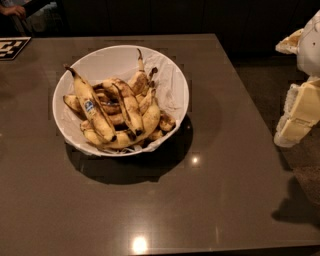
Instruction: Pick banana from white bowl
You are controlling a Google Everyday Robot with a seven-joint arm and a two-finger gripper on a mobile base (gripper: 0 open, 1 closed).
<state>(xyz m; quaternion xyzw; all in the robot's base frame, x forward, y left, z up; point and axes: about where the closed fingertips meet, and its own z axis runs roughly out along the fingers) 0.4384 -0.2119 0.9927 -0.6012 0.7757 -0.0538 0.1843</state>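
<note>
The white bowl [172,80], lined with thin white paper, stands on the dark table left of centre. It holds a pile of several overripe bananas. One long banana [127,104] with a dark brown streak along its side lies on top of the pile, its blackened tip pointing toward me. To its left lies a yellow banana with a small blue sticker [91,106]. My gripper [300,112], cream and white, hangs at the right edge of the view, beyond the table's right side and well away from the bowl. It holds nothing that I can see.
The dark brown table [225,200] ends just right of the bowl's side, with floor beyond [300,170]. A black-and-white marker tag [12,47] lies at the table's far left corner. A person's hand [12,10] shows at the top left.
</note>
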